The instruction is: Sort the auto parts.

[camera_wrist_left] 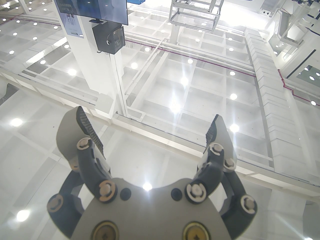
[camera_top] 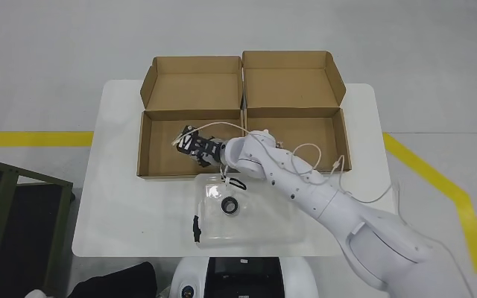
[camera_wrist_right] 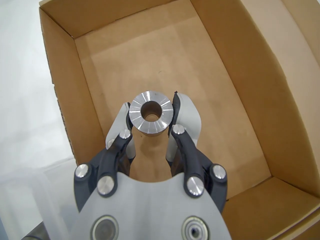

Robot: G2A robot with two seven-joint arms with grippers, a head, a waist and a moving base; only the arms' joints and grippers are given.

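As the right hand (camera_wrist_right: 151, 104) clamps a metal bushing (camera_wrist_right: 160, 121) over a box (camera_wrist_right: 155, 51), the tray (camera_top: 279, 227) holds a ring (camera_top: 229, 205).

A white table (camera_top: 112, 186) stands on grey floor (camera_top: 59, 45); a yellow line (camera_top: 45, 138) crosses it; a dark rack (camera_top: 30, 223) stands beside.

The thick silver metal ring (camera_wrist_right: 138, 117) has a bright machined face scored with fine radial lines, and a duller bore. The right gripper (camera_wrist_right: 151, 102) has 2 pale grey matt fingers (camera_wrist_right: 190, 116) with black ribbed pads (camera_wrist_right: 175, 107), black plastic-looking links and polished steel pins. The left gripper (camera_wrist_left: 148, 116) is built alike, though its pins look brassy. The left brown cardboard box (camera_top: 160, 149) and the right brown cardboard box (camera_top: 294, 138) are matt and faintly fibrous. The white table (camera_top: 119, 186) looks smooth with a soft sheen. The clear plastic tray (camera_top: 298, 223) is glossy.
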